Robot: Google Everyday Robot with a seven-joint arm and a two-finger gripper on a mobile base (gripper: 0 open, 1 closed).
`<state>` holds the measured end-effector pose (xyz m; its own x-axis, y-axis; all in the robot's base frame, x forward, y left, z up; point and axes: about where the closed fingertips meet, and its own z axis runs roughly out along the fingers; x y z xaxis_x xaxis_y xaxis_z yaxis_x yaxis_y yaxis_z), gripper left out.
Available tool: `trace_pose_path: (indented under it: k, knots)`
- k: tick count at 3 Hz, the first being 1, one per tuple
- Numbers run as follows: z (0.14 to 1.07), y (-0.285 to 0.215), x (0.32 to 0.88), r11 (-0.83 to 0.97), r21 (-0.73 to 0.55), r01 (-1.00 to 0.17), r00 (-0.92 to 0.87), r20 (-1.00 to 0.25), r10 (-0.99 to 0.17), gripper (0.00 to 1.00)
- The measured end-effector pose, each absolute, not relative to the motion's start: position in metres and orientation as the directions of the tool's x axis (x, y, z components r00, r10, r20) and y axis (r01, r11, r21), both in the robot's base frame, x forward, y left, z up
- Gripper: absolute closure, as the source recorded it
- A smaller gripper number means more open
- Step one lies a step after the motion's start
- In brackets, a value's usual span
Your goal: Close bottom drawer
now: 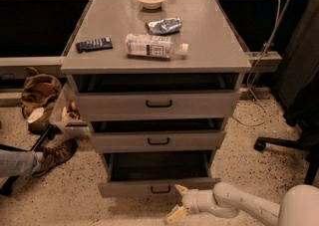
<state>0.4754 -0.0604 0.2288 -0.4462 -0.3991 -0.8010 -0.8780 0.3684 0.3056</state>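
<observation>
Bottom drawer [124,189] stands pulled out, only plain grey interior showing; the gripper [177,202], fingers spread and gripping nothing, hangs just beside its front, right of the handle [160,189].

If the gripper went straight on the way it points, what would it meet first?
Probably the bottom drawer front, right of its handle. The gripper, low in front of it, points toward picture left, with the upper jaw by that front. Depth is unclear.
</observation>
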Motion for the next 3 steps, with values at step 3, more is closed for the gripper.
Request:
trace_pose_path:
  k: [3]
  knots:
    - [0.223,-0.054,0.541,0.347,0.335,-0.876,-0.437,-0.855,-0.279,0.0]
